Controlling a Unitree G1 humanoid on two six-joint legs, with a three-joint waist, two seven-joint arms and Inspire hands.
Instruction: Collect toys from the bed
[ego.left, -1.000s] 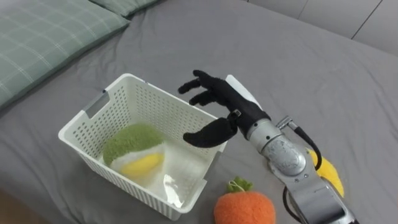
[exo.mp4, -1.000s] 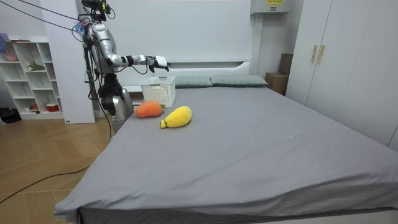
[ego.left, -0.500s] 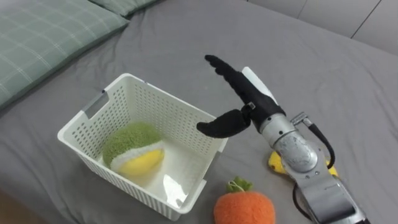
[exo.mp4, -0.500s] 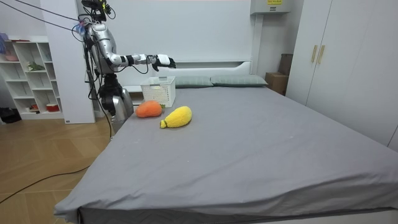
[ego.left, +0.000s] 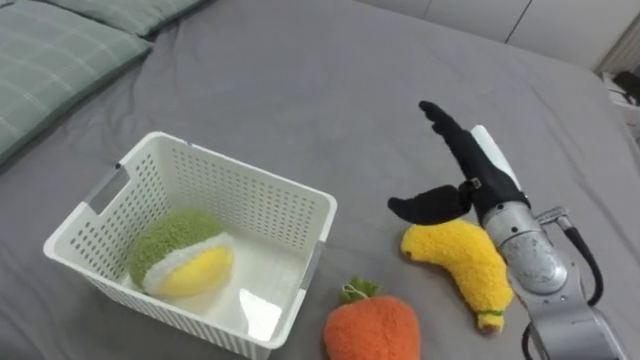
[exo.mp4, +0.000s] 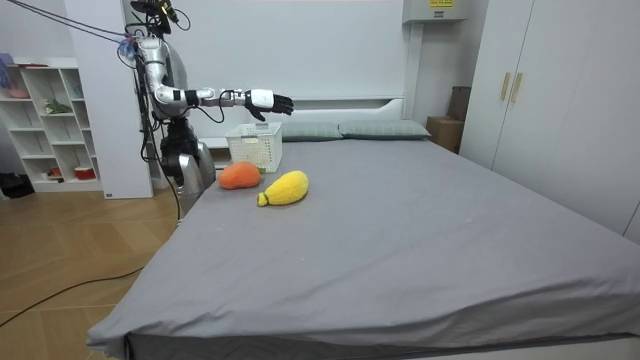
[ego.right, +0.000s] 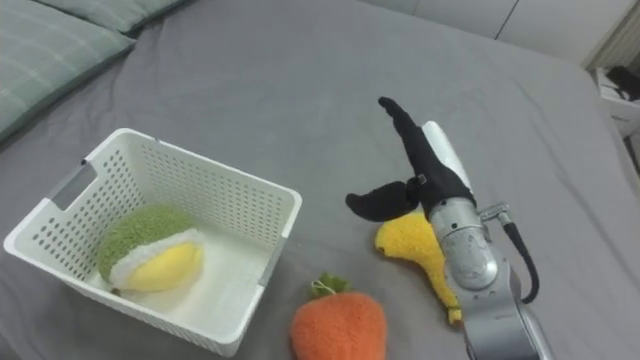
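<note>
Now the empty right hand (ego.left: 468, 178), fingers straight, hovers over the yellow toy (ego.left: 460, 262) near the bed's (ego.left: 300, 90) side edge; 1 green toy (ego.left: 172, 252) lies in the basket (ego.left: 240, 180). Likely next: lower, grasp.

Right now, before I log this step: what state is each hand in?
Right hand: open, empty, above the yellow banana toy.
Left hand: cannot be told.

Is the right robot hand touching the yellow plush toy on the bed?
Apart. The room view shows the right robot hand held well above the yellow plush toy.
</note>
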